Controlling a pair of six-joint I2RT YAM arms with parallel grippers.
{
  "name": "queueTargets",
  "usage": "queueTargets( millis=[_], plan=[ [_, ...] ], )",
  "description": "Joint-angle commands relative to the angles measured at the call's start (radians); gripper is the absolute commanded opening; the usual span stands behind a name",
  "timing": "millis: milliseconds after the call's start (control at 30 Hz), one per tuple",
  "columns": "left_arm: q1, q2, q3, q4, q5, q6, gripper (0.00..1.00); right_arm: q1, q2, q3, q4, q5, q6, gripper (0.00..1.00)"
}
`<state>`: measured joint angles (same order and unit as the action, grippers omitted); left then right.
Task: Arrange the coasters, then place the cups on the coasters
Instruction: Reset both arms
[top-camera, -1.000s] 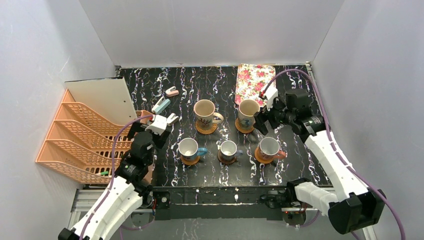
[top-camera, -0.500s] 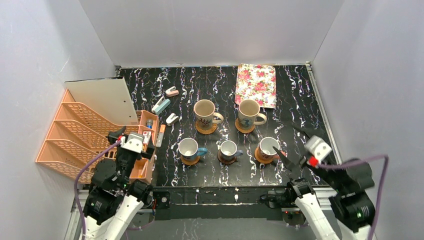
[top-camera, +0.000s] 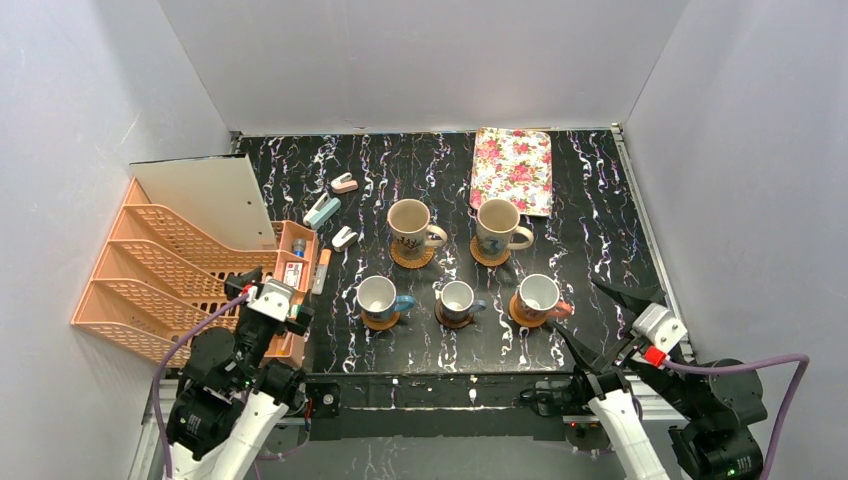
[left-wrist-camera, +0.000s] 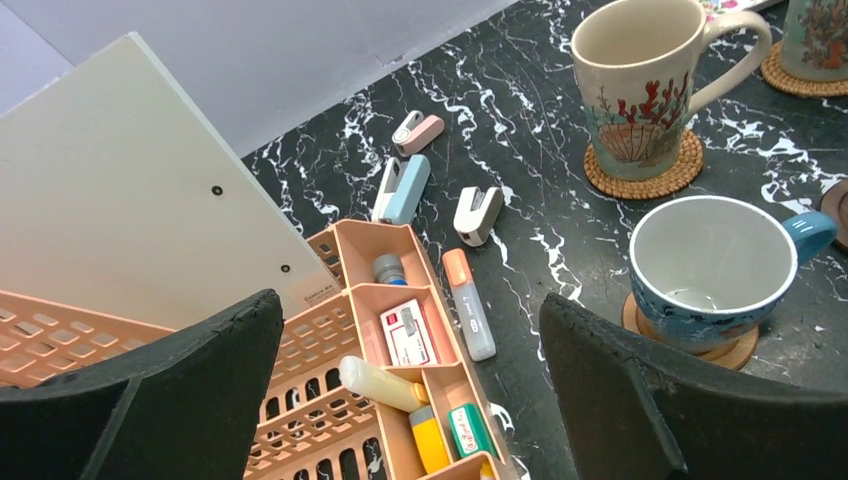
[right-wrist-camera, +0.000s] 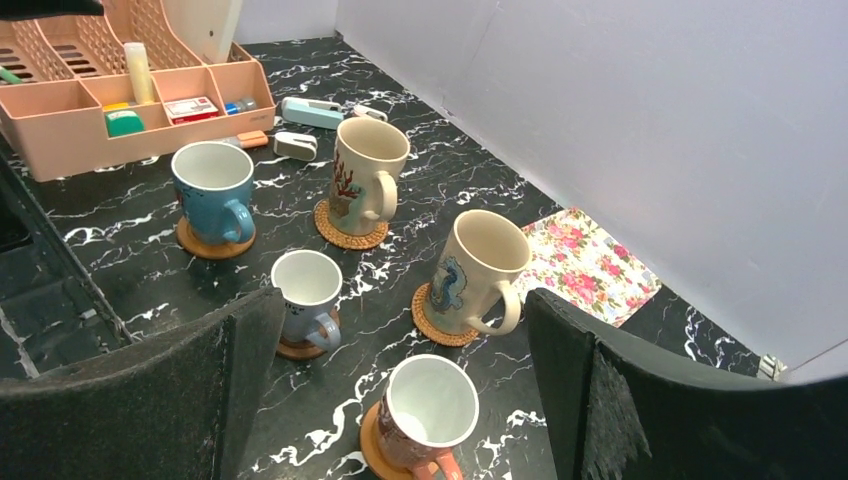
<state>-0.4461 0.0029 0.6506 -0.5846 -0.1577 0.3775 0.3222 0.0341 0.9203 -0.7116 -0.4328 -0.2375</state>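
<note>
Five cups each stand on a coaster. At the back, two beige cups (top-camera: 410, 225) (top-camera: 497, 226) rest on woven coasters (top-camera: 412, 257) (right-wrist-camera: 432, 325). In front, the blue-handled cup (top-camera: 378, 297), the small cup (top-camera: 457, 298) and the red-handled cup (top-camera: 539, 294) sit on smooth coasters (right-wrist-camera: 205, 245) (right-wrist-camera: 298, 348) (right-wrist-camera: 375, 445). My left gripper (top-camera: 265, 288) hangs open and empty over the orange organizer (left-wrist-camera: 400, 300), left of the cups. My right gripper (top-camera: 595, 318) is open and empty at the near right, just right of the red-handled cup (right-wrist-camera: 430, 410).
An orange file rack (top-camera: 150, 280) and a white board (top-camera: 205, 195) fill the left side. Small staplers (top-camera: 322, 210) (top-camera: 344, 183) (top-camera: 344, 237) and a highlighter (top-camera: 322, 270) lie beside the organizer. A pink floral tray (top-camera: 513, 168) lies at the back right.
Both arms have drawn back toward the near edge: the right from the back-right beige cup, the left from beside the staplers to above the organizer. The cups have not moved.
</note>
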Motion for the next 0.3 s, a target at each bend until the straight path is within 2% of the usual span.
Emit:
queueTargets(
  millis=[0, 267],
  plan=[
    [0.006, -0.001, -0.014, -0.012, -0.009, 0.0, 0.98, 0.005, -0.002, 0.013, 0.003, 0.029, 0.043, 0.98],
    [0.006, -0.001, -0.013, -0.023, 0.018, 0.016, 0.98, 0.005, 0.005, -0.011, 0.013, -0.003, 0.028, 0.98]
  ],
)
